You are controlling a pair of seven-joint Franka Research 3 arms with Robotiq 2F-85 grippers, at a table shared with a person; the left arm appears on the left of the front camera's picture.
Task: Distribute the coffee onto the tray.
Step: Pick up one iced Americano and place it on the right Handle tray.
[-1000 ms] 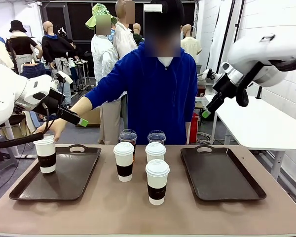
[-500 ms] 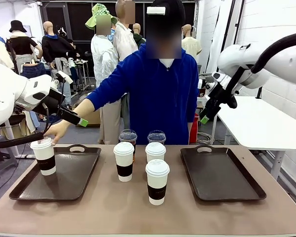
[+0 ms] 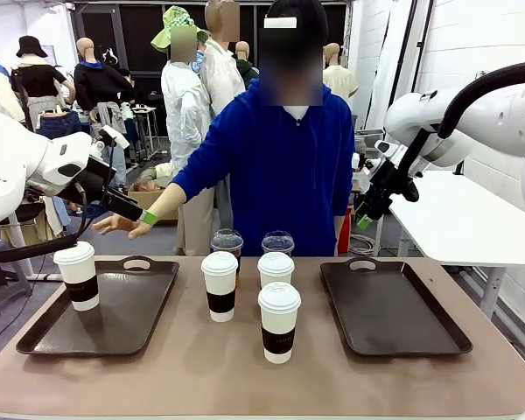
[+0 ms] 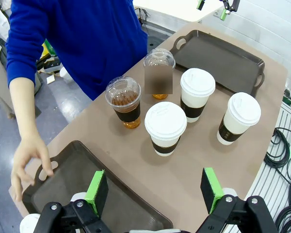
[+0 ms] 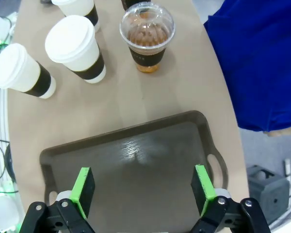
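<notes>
Left pincer [image 4: 154,187] and right pincer [image 5: 143,189] gape empty; a reach into the close-set paper cups [image 3: 279,321] could topple a neighbour.

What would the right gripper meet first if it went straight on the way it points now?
Most likely the bare floor of the right tray. The open right gripper points down at it from above, and nothing stands in between. How far off the tray is cannot be judged.
</notes>
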